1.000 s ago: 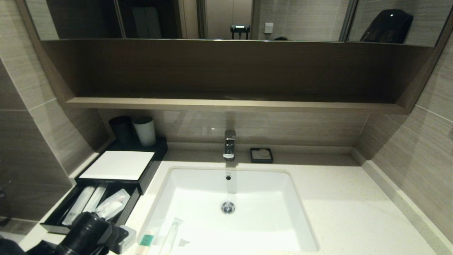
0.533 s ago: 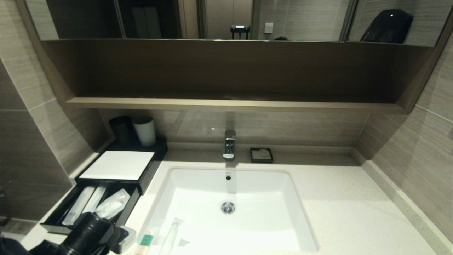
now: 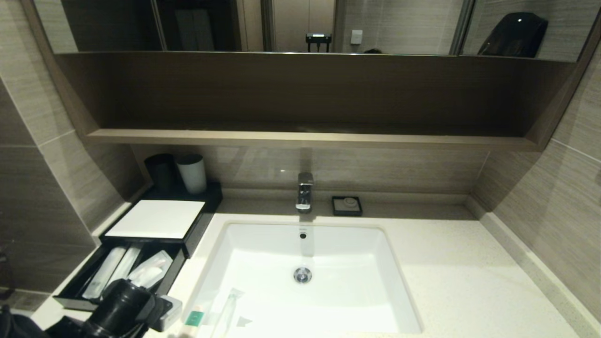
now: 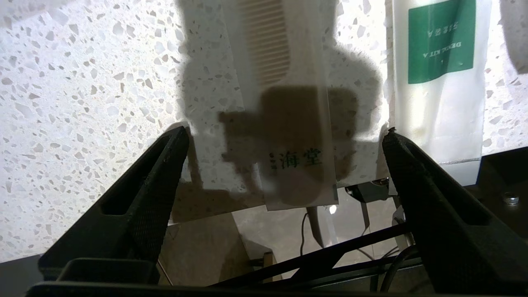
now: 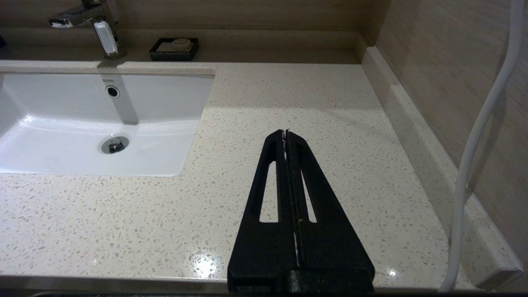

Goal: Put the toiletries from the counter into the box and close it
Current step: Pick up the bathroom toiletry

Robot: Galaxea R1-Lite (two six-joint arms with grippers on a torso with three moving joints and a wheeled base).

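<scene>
The left gripper (image 4: pixel 284 142) is wide open over a wrapped comb (image 4: pixel 284 103) on the near counter (image 4: pixel 103 82), holding nothing. The dental kit packet (image 4: pixel 439 82) lies beside it. The box (image 3: pixel 155 219) drawer (image 3: pixel 80 293) holds three packets and is still open. The right gripper (image 5: pixel 286 134) rests closed, empty.

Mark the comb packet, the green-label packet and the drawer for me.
comb packet (image 4: pixel 284 123), left wrist view, on the handle.
green-label packet (image 4: pixel 440 39), left wrist view, on the label.
drawer (image 3: pixel 63 300), head view, on the front rim.
</scene>
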